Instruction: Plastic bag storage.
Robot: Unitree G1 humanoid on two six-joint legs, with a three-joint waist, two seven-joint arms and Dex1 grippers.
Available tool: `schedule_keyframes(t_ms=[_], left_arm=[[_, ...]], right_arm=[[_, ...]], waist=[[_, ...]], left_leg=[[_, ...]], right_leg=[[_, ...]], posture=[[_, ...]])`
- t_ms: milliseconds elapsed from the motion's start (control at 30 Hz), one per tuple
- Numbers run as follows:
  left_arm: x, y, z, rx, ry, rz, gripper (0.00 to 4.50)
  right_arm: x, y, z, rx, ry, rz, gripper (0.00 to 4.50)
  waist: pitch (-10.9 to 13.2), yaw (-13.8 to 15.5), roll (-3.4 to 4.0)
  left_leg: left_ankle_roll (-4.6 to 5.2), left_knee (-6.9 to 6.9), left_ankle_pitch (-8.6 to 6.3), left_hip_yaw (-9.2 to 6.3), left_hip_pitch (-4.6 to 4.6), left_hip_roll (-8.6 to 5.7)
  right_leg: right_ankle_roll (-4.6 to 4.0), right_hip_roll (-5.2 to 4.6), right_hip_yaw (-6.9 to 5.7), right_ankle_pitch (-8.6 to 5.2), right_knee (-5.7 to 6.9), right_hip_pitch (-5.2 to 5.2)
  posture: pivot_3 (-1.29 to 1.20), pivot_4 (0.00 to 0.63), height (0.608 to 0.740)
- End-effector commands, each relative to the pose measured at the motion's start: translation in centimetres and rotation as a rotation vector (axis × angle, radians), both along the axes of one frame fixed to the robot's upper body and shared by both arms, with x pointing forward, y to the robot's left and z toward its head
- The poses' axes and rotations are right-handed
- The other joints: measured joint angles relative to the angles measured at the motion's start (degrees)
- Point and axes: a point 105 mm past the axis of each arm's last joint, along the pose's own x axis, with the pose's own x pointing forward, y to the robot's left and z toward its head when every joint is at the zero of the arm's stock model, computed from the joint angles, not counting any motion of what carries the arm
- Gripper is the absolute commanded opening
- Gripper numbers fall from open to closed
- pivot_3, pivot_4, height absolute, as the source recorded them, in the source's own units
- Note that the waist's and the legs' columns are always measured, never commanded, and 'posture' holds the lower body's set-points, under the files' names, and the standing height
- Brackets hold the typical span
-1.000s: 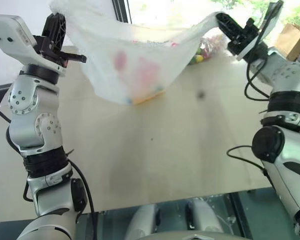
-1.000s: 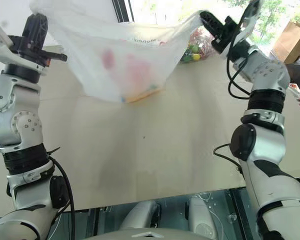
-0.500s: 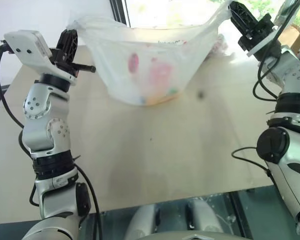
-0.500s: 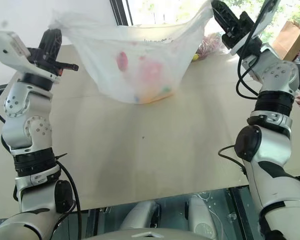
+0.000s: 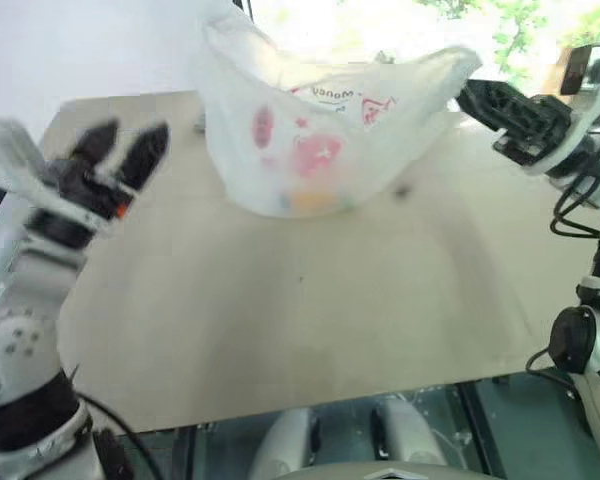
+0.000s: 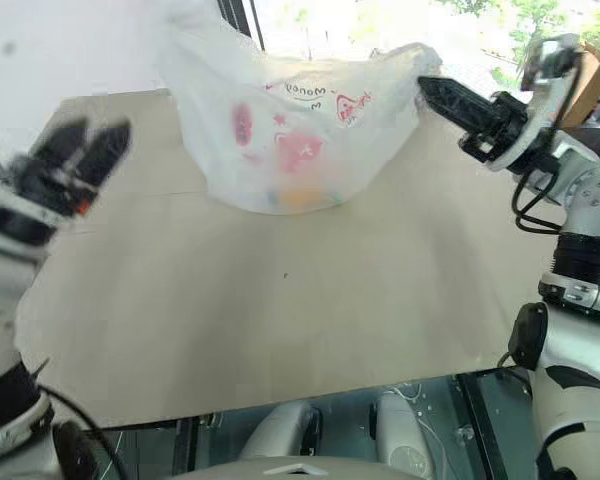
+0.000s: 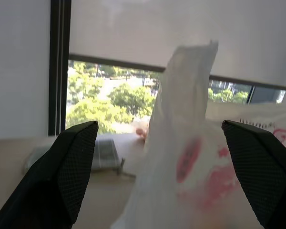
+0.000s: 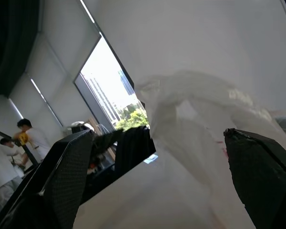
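Note:
The plastic bag (image 5: 320,140), white and crinkly with red print, stands spread tall over the far middle of the wooden table (image 5: 310,320), with coloured things showing through its bottom. Nothing holds it. My left gripper (image 5: 122,148) hangs open to the left of the bag, clear of it, and in the left wrist view the bag (image 7: 190,143) stands ahead between the wide-apart fingers (image 7: 66,171). My right gripper (image 6: 435,92) is open at the bag's upper right corner. In the right wrist view its fingers (image 8: 62,181) stand wide on either side of the bag's bunched top (image 8: 190,109).
A brown paper bag (image 6: 592,75) stands at the far right, off the table. A window runs behind the table's far edge. A small dark spot (image 5: 401,190) marks the tabletop right of the bag. People (image 8: 16,143) stand in the background of the right wrist view.
Both grippers have opened and let go of the bag's top corners. The bag still stands about as tall as before. The left arm dropped and pulled back; the right arm drew back.

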Motion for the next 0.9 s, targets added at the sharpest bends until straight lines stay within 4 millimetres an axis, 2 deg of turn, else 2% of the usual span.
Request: schedule_keyframes(t_ms=[33, 100, 200, 267, 300, 367, 433, 500, 567, 733, 900], left_arm=[[-1.4, 0.3, -6.0, 0.171, 0.179, 0.068, 4.47], [-2.4, 0.1, -9.4, 0.226, 0.263, 0.084, 4.47], [-3.9, -1.1, -13.4, 0.248, 0.353, 0.097, 4.47], [-4.5, -2.0, -14.7, 0.249, 0.354, 0.106, 4.47], [-4.7, -2.2, -14.9, 0.252, 0.343, 0.113, 4.47], [-5.3, -2.8, -16.3, 0.265, 0.366, 0.134, 4.47], [-6.0, -3.8, -17.3, 0.277, 0.38, 0.111, 4.47], [-6.8, -4.4, -17.9, 0.31, 0.388, 0.069, 4.47], [-7.4, -4.3, -18.4, 0.336, 0.395, 0.045, 4.47], [-7.9, -3.0, -18.8, 0.384, 0.393, 0.036, 4.47], [-7.9, -1.2, -18.7, 0.423, 0.37, 0.044, 4.47]], right_arm=[[0.4, -3.0, -2.0, 0.034, 0.021, -0.126, 4.5], [0.4, -3.0, -6.1, -0.126, 0.069, -0.176, 4.5], [-1.0, -3.2, -12.3, -0.351, 0.133, -0.186, 4.5], [-1.5, -3.4, -15.3, -0.418, 0.168, -0.21, 4.5], [-1.6, -3.5, -16.1, -0.435, 0.175, -0.223, 4.5], [-1.5, -3.9, -19.5, -0.53, 0.131, -0.328, 4.5], [-1.7, -4.4, -21.9, -0.623, 0.054, -0.404, 4.5], [-2.7, -4.6, -23.3, -0.659, 0.005, -0.376, 4.5], [-3.4, -4.9, -24.1, -0.659, -0.018, -0.362, 4.5], [-4.1, -6.3, -25.2, -0.677, -0.036, -0.368, 4.5], [-4.4, -7.4, -25.8, -0.697, -0.014, -0.371, 4.5]], waist=[[-0.04, 0.51, -0.05], [-0.09, 0.95, -0.12], [-0.07, 1.98, -0.08], [-0.06, 2.16, -0.03], [-0.05, 2.15, -0.02], [-0.08, 2.04, 0.0], [-0.13, 1.99, -0.07], [-0.09, 1.87, -0.06], [-0.12, 1.81, 0.11], [-0.13, 1.87, 0.03], [-0.12, 2.11, 0.01]], left_leg=[[0.0, -0.1, 0.0, 0.01, 0.13, -0.01], [0.01, -0.11, -0.01, -0.03, 0.12, 0.0], [0.09, -0.12, -0.06, 0.05, 0.11, -0.01], [0.1, -0.04, -0.06, 0.08, 0.03, -0.04], [0.1, -0.02, -0.06, 0.09, 0.04, -0.03], [0.09, -0.03, -0.05, 0.1, 0.15, -0.01], [0.08, -0.12, -0.06, 0.11, 0.39, 0.01], [0.09, -0.37, -0.08, 0.18, 0.87, 0.03], [0.09, -0.41, -0.08, 0.3, 0.88, 0.01], [0.1, -0.45, -0.08, 0.32, 1.07, 0.09], [0.38, -0.72, -0.25, 0.3, 1.84, 0.09]], right_leg=[[0.0, -0.01, 0.01, 0.0, -0.1, 0.11], [0.0, -0.01, -0.05, 0.0, -0.16, 0.16], [0.0, -0.08, 0.0, 0.0, -0.2, 0.19], [0.01, -0.13, 0.02, 0.01, -0.15, 0.13], [0.03, -0.13, 0.03, 0.02, -0.15, 0.13], [0.1, -0.09, 0.05, 0.06, -0.09, 0.18], [0.1, -0.06, 0.06, 0.06, -0.13, 0.39], [0.09, -0.03, 0.13, 0.05, -0.33, 0.8], [0.1, -0.06, 0.27, 0.05, -0.29, 0.76], [0.09, 0.0, 0.27, 0.04, -0.29, 0.93], [0.08, -0.05, 0.22, 0.04, -0.63, 1.71]], posture=[[0.0, 0.15, 0.74], [0.0, 0.15, 0.74], [0.0, 0.15, 0.74], [0.0, 0.15, 0.74], [0.0, 0.15, 0.74], [0.0, 0.15, 0.74], [0.0, 0.15, 0.74], [0.0, 0.15, 0.74], [0.0, 0.15, 0.74], [0.0, 0.15, 0.74], [0.0, 0.15, 0.74]])
